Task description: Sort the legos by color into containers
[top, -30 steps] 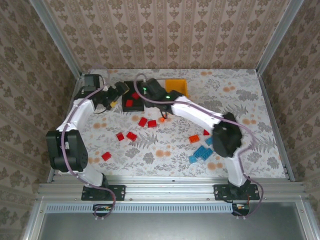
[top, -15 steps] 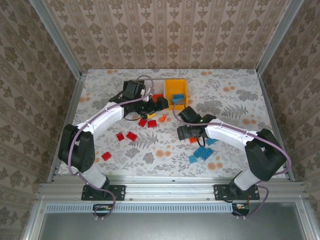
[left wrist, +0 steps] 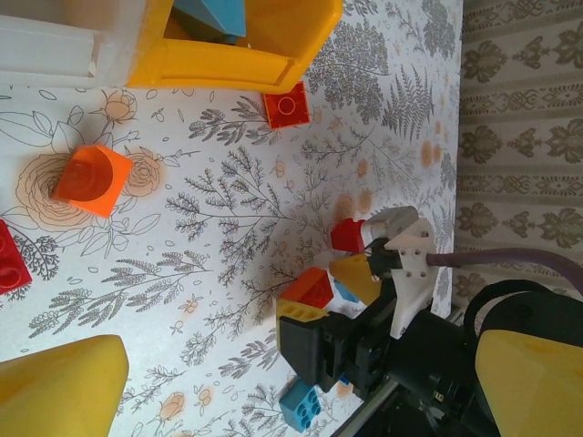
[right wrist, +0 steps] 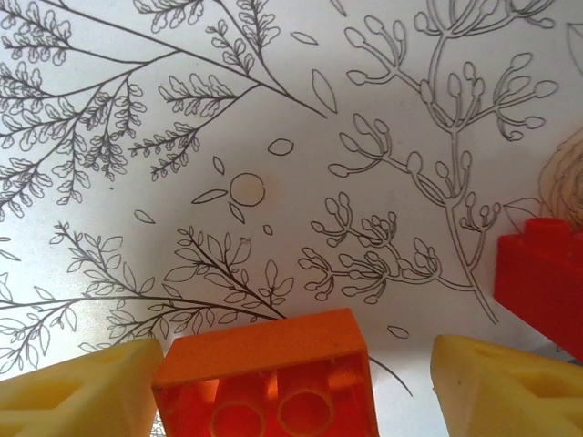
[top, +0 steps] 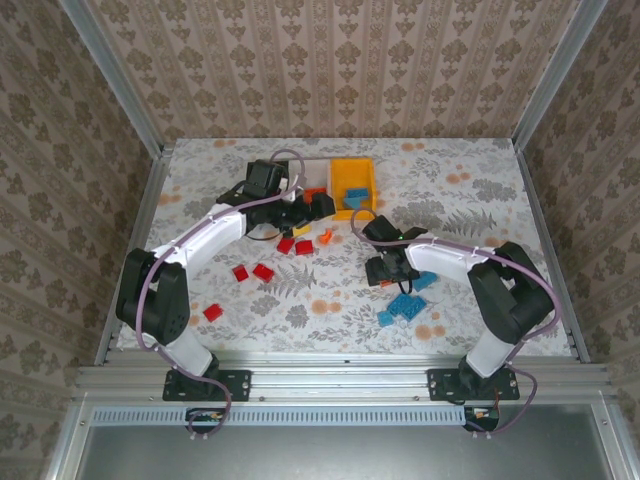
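My right gripper [right wrist: 291,387] is low over the table with an orange lego [right wrist: 266,378] between its yellow fingers. The left finger [right wrist: 77,391] touches the lego and a gap remains at the right finger [right wrist: 510,387]. In the top view it sits mid-table [top: 385,272]. My left gripper [top: 318,207] hangs open and holds nothing, in front of the orange-yellow container [top: 353,180] and the white container [left wrist: 55,50]. A blue lego [left wrist: 214,14] lies in the orange-yellow one. Red legos [top: 286,244] and blue legos [top: 405,305] lie scattered.
A loose orange lego [left wrist: 91,179] and a red one [left wrist: 286,107] lie on the flowered table just before the containers. A red lego [right wrist: 542,282] sits close to my right gripper's right finger. More red legos [top: 252,272] lie at front left. Metal rails edge the table.
The right arm pulled back from the far bins and came down over the orange lego at mid-table. The left arm moved a short way right to the front of the containers.
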